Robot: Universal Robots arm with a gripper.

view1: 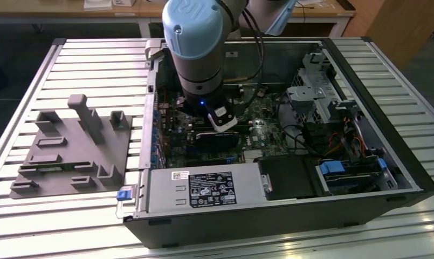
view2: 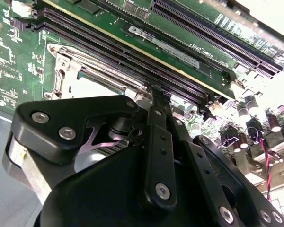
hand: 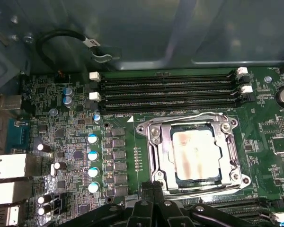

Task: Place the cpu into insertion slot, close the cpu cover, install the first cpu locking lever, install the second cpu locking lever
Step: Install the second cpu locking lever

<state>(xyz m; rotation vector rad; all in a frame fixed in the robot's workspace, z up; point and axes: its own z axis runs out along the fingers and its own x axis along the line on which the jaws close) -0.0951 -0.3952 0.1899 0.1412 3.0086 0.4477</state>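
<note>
Cpu (hand: 196,154) seated in slot (hand: 157,166), cover (hand: 195,126) down, per first wrist view; claw (view2: 154,92) closed, empty, beside socket in second wrist view.

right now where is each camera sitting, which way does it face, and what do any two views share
Exterior view: off the arm, above the open computer case on the slatted table, looking down; the arm reaches into the case.
First wrist view: on the arm, looking down at the motherboard; the cpu sits in the insertion slot under the closed cpu cover, gripper beside it.
Second wrist view: behind the gripper, low and oblique across the memory slots.
Both wrist views share gripper, cpu cover and memory slots.
</note>
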